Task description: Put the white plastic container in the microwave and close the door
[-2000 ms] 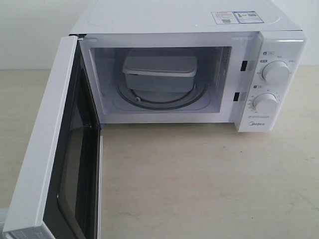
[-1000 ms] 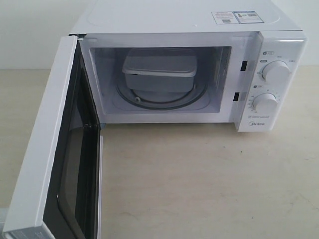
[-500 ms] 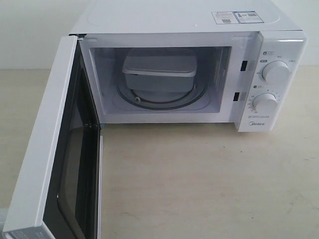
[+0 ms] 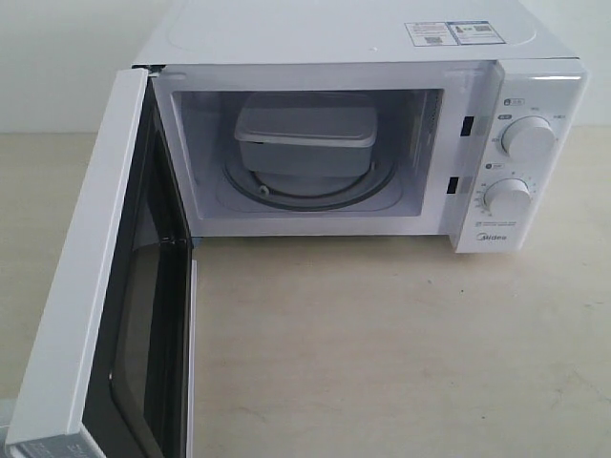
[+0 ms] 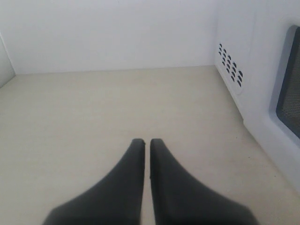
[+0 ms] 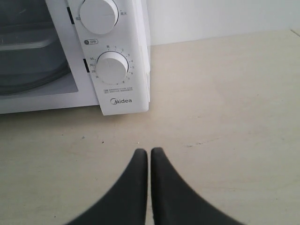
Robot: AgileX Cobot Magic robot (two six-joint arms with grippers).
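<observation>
1. In the left wrist view, the left jaws are pressed together with nothing between them. They sit above the bare counter [image 5: 93,108], on the outer side of the open door.
2. The door [image 4: 81,286] stands swung wide on its left-hand hinge, its black inner frame facing the cavity. It looks like a stiff, fairly light panel that should swing freely. A flat push on its outer face near the free edge, far from the hinge, should do without any grip. The handle is not visible from here.
3. The white plastic container [image 4: 305,134] sits with its lid on, on the glass turntable [image 4: 315,196] inside the microwave [image 4: 334,33], towards the back. It appears light, smooth and slightly flexible, and needs no further hold.
4. The right jaws are likewise together and empty, over the counter in front of the lower knob [image 6: 112,68].
5. Against the earlier exterior pictures nothing differs. The door is at the same angle, the container is in the same spot, and no arm is in sight.
</observation>
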